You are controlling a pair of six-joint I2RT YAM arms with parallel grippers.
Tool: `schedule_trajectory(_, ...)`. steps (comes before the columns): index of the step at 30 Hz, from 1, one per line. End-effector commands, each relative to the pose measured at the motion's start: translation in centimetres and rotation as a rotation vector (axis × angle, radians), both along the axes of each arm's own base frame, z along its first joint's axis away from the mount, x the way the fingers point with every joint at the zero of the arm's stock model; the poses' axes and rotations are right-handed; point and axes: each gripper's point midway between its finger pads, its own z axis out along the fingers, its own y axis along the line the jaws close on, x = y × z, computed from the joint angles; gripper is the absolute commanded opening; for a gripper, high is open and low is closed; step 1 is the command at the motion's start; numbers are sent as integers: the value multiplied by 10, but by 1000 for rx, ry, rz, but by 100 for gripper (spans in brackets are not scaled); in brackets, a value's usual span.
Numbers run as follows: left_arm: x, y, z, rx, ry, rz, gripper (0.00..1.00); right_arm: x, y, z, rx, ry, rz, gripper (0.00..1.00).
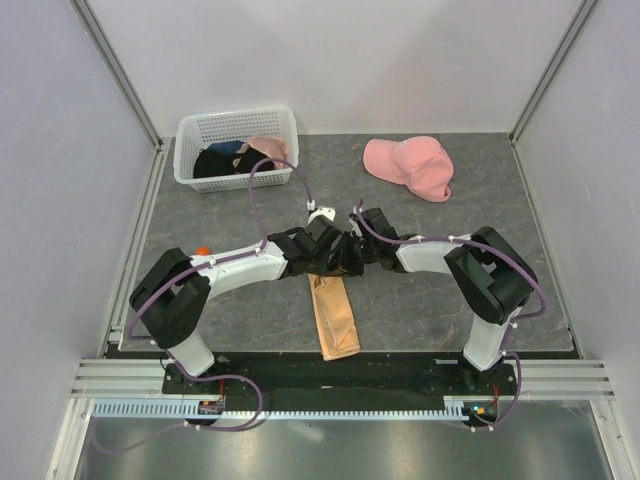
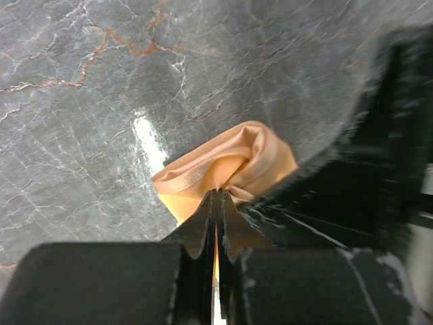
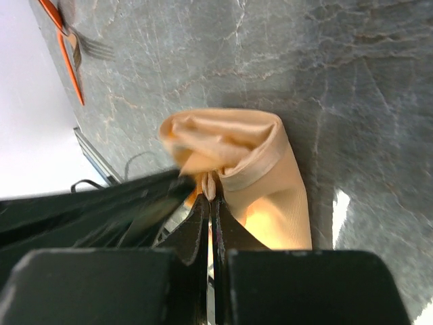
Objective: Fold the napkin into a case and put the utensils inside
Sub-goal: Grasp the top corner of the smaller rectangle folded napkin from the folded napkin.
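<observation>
The napkin is a peach-tan cloth folded into a long narrow strip that runs from the table's middle toward the near edge. Both grippers meet at its far end. My left gripper is shut on the cloth's bunched far edge, as the left wrist view shows, with the napkin puffed up ahead of it. My right gripper is shut on the same end of the napkin. A fork and an orange-tinted utensil lie on the table far ahead in the right wrist view. An orange spot shows by the left arm.
A white basket with dark and pink clothes stands at the back left. A pink cap lies at the back right. Grey walls with metal rails close in the marble table on three sides.
</observation>
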Motion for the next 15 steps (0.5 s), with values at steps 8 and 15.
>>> schedule_trajectory(8, -13, -22, 11, -256, 129, 72, 2, 26, 38, 16, 262, -64, -126, 0)
schedule_trajectory(15, -15, -13, 3, -282, 167, 114, 2, 15, 36, 11, 255, -91, -50, 3)
